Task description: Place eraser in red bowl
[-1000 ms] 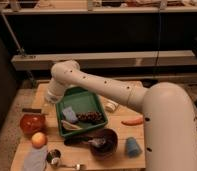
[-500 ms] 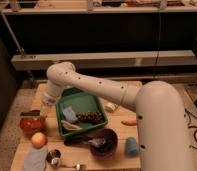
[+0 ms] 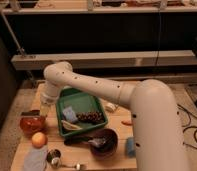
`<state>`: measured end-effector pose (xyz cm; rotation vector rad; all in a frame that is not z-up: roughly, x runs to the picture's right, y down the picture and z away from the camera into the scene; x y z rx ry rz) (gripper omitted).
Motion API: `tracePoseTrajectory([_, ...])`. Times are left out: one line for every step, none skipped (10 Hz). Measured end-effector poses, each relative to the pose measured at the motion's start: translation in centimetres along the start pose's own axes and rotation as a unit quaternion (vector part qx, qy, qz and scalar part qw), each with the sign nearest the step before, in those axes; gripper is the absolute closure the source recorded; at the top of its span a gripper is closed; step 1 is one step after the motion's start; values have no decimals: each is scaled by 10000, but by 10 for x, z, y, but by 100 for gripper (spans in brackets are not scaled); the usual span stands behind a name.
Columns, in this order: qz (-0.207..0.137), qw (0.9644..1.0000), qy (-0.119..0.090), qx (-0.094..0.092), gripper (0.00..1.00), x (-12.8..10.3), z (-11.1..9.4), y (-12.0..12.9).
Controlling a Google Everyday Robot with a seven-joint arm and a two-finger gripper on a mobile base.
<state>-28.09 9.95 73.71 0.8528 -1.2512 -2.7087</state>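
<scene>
Tool (image 3: 43,111) hangs just above the red bowl (image 3: 32,125); its state cannot be told. Eraser (image 3: 30,113) lies across the bowl's far rim. Risk: it tips onto the surface (image 3: 119,159).

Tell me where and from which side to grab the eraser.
Grip the eraser across its narrow width, near mid-length, coming from above: it looks like a flat, long block lying level at the far rim of the red bowl. The gripper is just above its right end.
</scene>
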Motion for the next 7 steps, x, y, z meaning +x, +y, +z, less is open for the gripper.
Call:
tracePoseTrajectory([-108,9999,116,33,20,4,-3,1])
tracePoseTrajectory([-204,9995,237,43,20,8,-9,1])
tracePoseTrajectory([-264,9991,322,51,20,11,-16,1])
tracePoseTrajectory([-362,9983,448,79,20,17,-22,0])
tracePoseTrajectory([-401,9975,579,87,20,18,-24,0])
tracePoseTrajectory([-433,9959,794,49,20,16,-31,1])
tracePoseTrajectory([-472,9944,947,-27,20,14,-41,2])
